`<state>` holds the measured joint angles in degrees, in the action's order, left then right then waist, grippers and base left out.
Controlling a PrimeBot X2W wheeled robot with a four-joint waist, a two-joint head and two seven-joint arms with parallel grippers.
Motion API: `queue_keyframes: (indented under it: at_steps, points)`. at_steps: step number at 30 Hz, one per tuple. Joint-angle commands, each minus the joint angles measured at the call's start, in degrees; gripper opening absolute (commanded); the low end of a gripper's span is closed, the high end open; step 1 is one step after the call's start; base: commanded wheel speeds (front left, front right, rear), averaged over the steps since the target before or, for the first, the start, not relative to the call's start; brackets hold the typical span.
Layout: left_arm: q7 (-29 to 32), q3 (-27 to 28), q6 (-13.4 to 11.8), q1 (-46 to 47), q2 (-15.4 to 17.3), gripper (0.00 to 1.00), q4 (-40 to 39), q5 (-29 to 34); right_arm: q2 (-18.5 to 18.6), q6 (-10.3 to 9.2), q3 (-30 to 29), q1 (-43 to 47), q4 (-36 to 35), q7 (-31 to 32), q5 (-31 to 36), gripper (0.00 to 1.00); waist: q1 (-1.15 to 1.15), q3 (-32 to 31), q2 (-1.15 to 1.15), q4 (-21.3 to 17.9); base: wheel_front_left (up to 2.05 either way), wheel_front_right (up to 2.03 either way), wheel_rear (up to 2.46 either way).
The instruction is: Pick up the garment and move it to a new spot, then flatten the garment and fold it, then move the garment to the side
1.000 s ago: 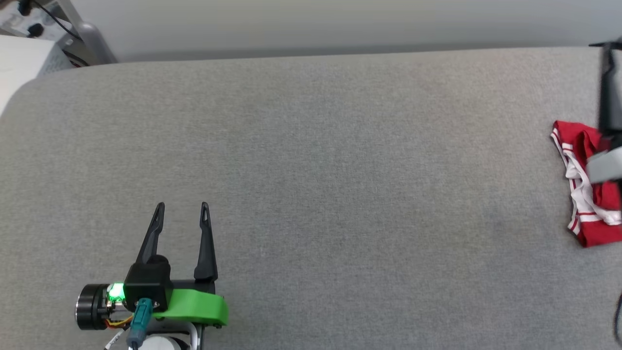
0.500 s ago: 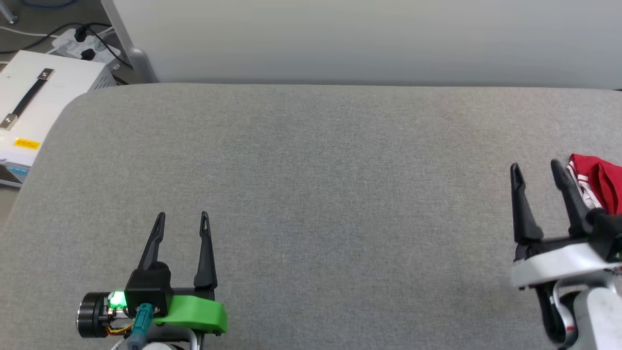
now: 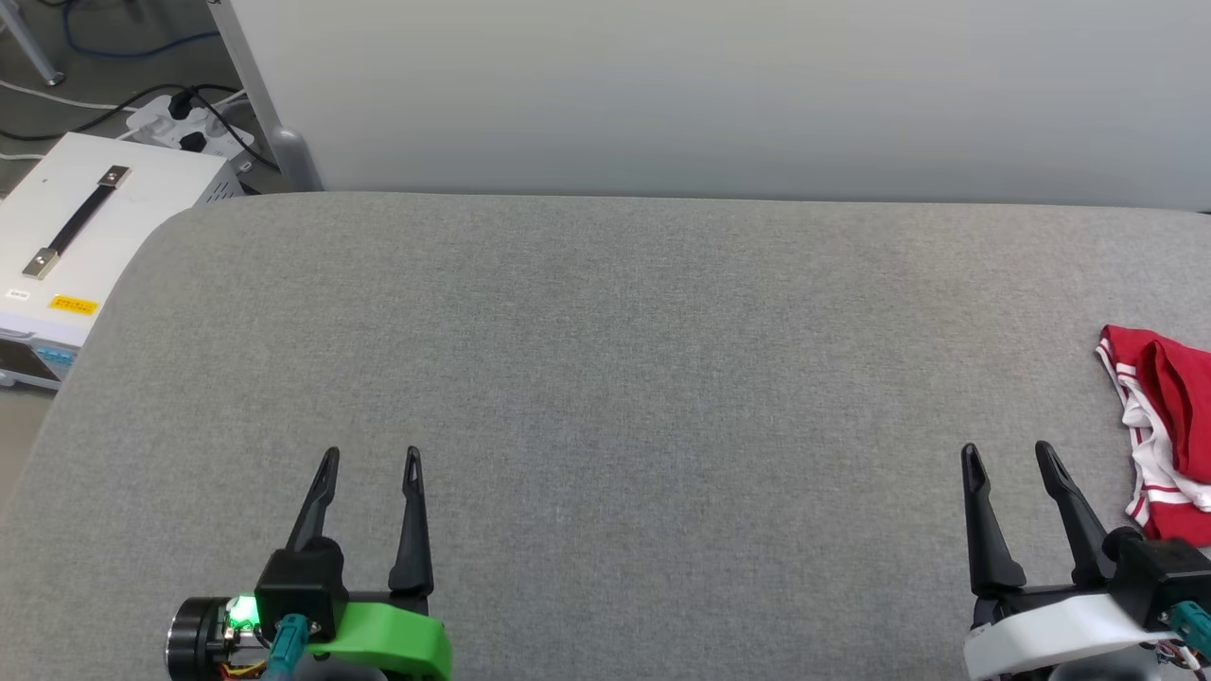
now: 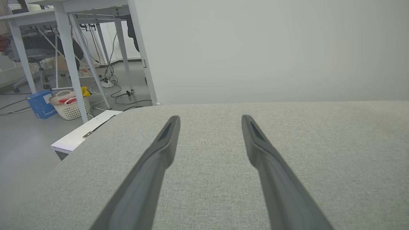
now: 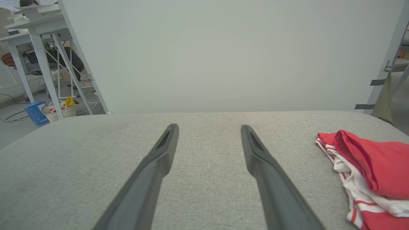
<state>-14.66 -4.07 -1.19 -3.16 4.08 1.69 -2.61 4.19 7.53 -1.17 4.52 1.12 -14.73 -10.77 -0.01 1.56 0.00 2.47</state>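
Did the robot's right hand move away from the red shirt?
Yes. The right gripper has pulled back toward the robot, away from the red-and-white jersey T-shirt.

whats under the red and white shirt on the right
The garment lies bunched on the grey fabric-covered table, which shows along its visible edges. A red fold lies over white striped layers; anything beneath the heap is hidden.

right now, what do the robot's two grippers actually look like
Both have two long, dark, tapering fingers with slotted tips. The left gripper has a black body on a bright green bracket, a glowing green light and a teal plug. The right gripper has a white bracket and a teal connector.
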Motion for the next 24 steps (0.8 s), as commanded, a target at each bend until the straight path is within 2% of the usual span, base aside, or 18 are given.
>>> queue_keyframes:
  at_steps: [1,16,17,24]
  points:
    - [-0.3,0.0,0.4,-0.9,-0.2,1.0,0.2,-0.6,-0.2,-0.04,-0.1,1.0,-0.6,-0.3,-0.8,1.0,0.01,-0.3,0.0,-0.1,0.0,0.0,0.0]
    - [-0.3,0.6,1.6,-2.0,-0.5,1.0,1.0,-0.7,-0.8,-0.04,0.6,3.4,0.3,-0.3,-1.5,1.0,0.01,-1.3,0.0,-0.1,0.0,0.0,0.0]
    - [0.0,0.5,1.4,-1.3,-0.2,0.0,1.0,-0.4,-0.6,0.0,0.5,2.6,0.1,0.0,-1.6,0.0,0.01,-1.3,0.0,-0.1,0.0,0.0,0.0]
    - [0.4,0.6,1.4,-1.1,-0.2,0.0,0.9,-0.3,-0.7,0.0,0.5,2.4,0.1,0.5,-1.3,0.0,0.01,-1.3,0.0,-0.2,0.0,0.0,0.0]
